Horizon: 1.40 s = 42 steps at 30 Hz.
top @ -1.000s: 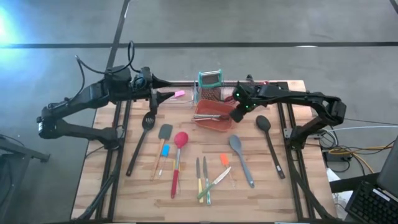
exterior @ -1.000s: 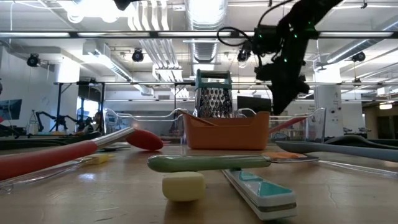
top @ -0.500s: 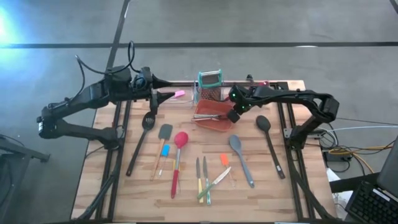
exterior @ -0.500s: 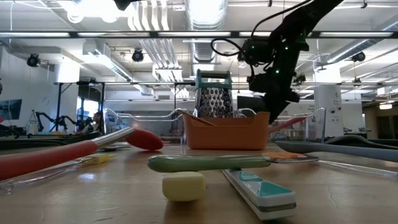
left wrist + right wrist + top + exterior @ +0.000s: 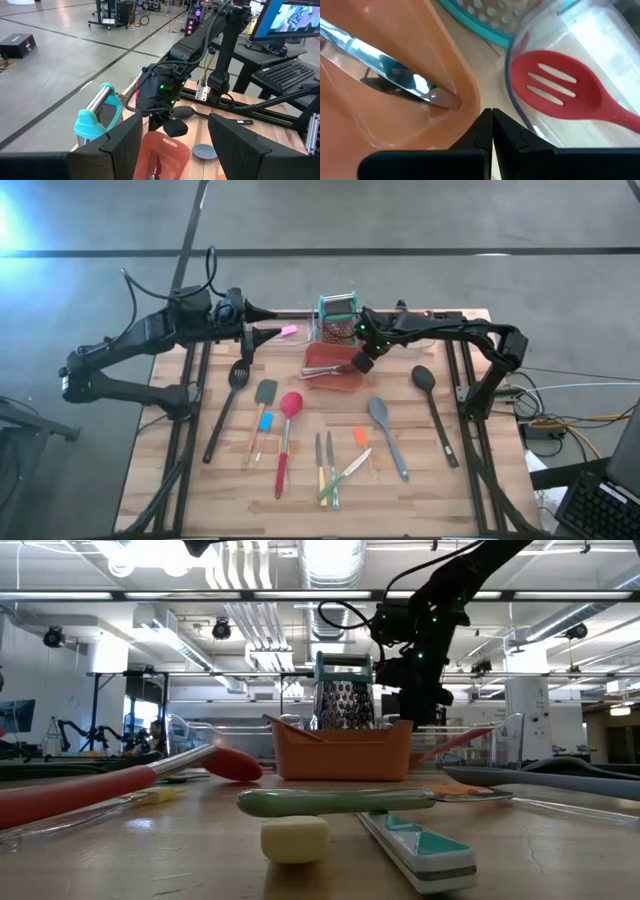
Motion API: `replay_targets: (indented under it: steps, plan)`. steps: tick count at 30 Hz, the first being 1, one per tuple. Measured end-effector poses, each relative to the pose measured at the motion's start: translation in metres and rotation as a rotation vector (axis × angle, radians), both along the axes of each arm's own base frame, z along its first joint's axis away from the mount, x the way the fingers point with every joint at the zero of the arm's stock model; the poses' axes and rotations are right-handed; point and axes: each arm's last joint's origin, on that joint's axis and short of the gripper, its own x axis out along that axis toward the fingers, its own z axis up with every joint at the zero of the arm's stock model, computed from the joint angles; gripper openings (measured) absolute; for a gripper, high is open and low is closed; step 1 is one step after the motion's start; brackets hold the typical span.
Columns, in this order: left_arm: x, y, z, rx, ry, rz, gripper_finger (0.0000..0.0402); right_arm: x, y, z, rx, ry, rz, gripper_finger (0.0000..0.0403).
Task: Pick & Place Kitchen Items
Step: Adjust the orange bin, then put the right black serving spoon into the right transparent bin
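Wooden counter (image 5: 180,480) on a grey floor, open workshop room behind. The red-orange bin (image 5: 333,368) sits at upper centre of the high view, a metal utensil (image 5: 395,75) lying inside it; the box grater (image 5: 338,313) stands just behind. Right pincer (image 5: 361,363) is at the bin's right rim, its fingers pressed together, empty. Left pincer (image 5: 247,338) hangs at upper left, spread, near a pink scraper (image 5: 288,331). Remaining kitchen items lie across the counter's middle and lower part: black slotted spatula (image 5: 226,406), red spoon (image 5: 286,438), grey spoon (image 5: 388,435), black spoon (image 5: 434,411).
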Motion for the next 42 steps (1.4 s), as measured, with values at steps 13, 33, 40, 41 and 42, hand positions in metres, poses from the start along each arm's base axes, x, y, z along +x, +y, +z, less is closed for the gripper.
replay_targets:
  steps: [13, 33, 40, 41, 42]
  plan:
    - [0.0, 0.0, 0.0, 0.016, 0.007, -0.002, 0.0233, -0.045, 0.031, 0.068, -0.062, 0.022, -0.09, 0.0008]
    - [0.0, 0.0, 0.0, 0.023, 0.009, -0.004, 0.0233, -0.163, 0.161, 0.074, 0.27, 0.155, -0.368, 0.0008]
    - [0.001, 0.0, 0.0, 0.032, 0.006, -0.005, 0.0233, -0.172, 0.183, 0.047, 0.273, 0.262, -0.374, 0.0008]
    - [0.001, 0.0, 0.0, 0.037, 0.004, -0.005, 0.0233, -0.172, 0.183, 0.043, 0.27, 0.268, -0.376, 0.0008]
    - [0.002, 0.001, 0.0, 0.042, 0.003, -0.006, 0.0233, -0.171, 0.183, 0.038, 0.271, 0.266, -0.377, 0.0008]
